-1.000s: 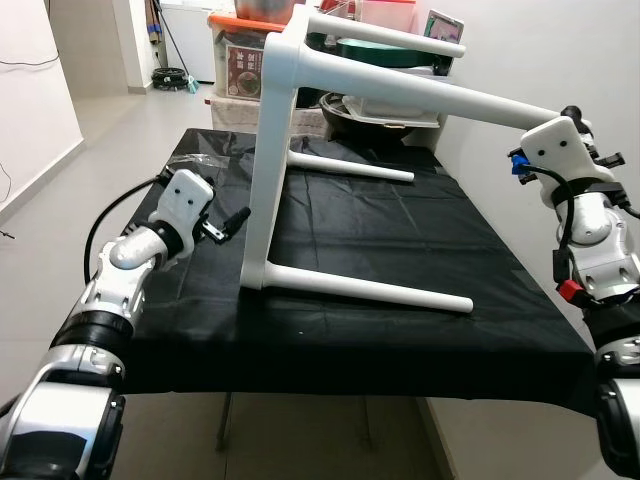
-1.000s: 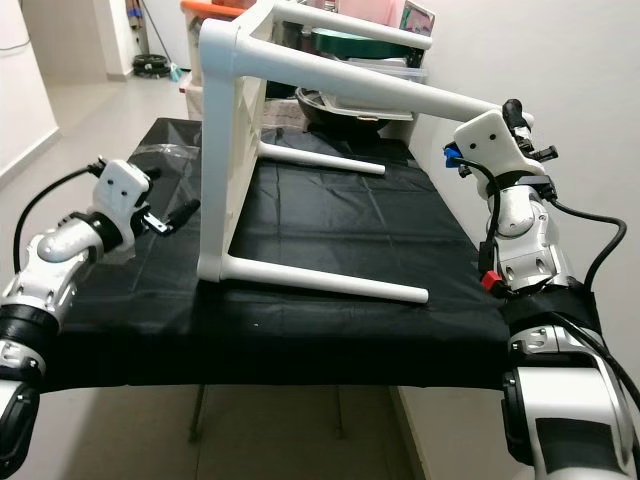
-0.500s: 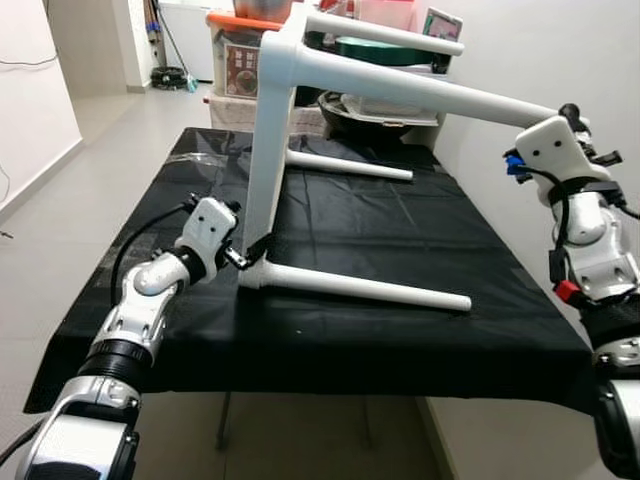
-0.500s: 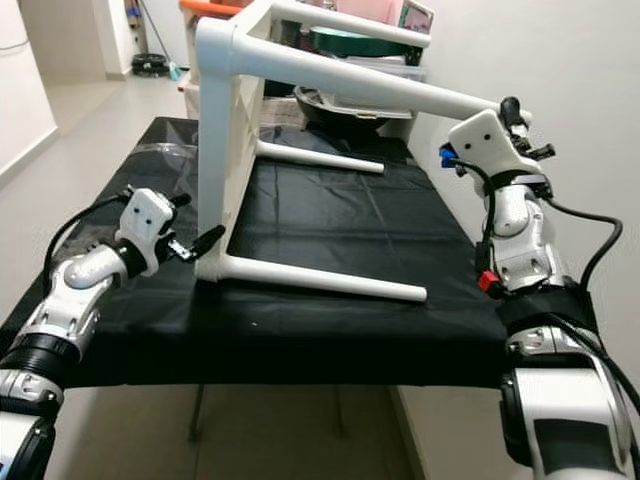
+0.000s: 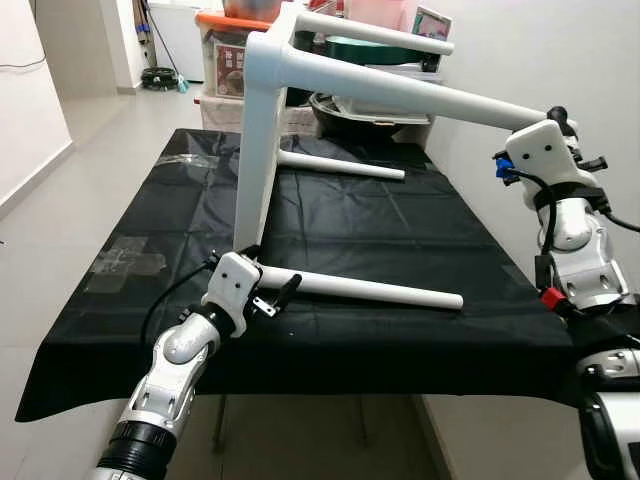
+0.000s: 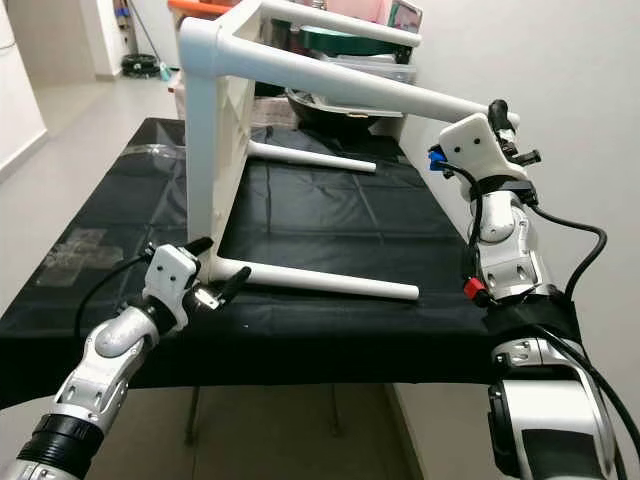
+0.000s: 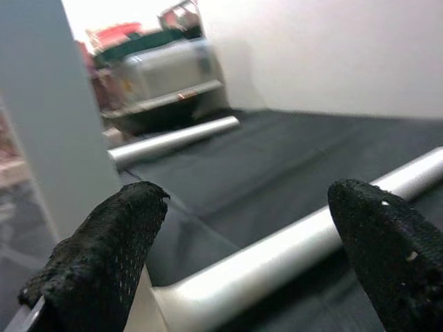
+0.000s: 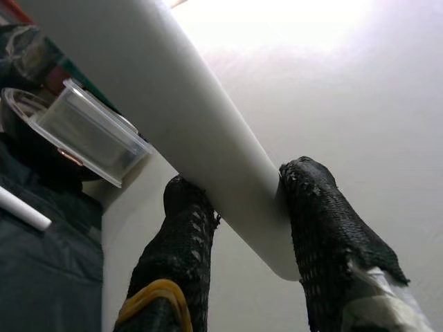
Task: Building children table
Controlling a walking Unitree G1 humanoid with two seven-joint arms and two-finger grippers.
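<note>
From the head cameras, the left gripper (image 5: pixel 275 298) has slid in from the left to the near corner of the white kids' table (image 5: pixel 262 110), which lies on its side on the black-covered workbench (image 5: pixel 400 230), so it looks about ready to grab. Left wrist view: its fingers (image 7: pixel 104 256) are spread around the near bottom leg (image 7: pixel 291 238), not pinching yet. Right wrist view: the right gripper (image 8: pixel 239 207) is clamped on the raised top leg (image 8: pixel 159 104), smooth white plastic, near its far-right end.

The white children's table (image 5: pixel 262 130) lies tipped on its side on the black-covered tabletop (image 5: pixel 400 240), its flat top standing upright (edge down). Two round legs rest along the tabletop; the two others jut out level, high above it.
</note>
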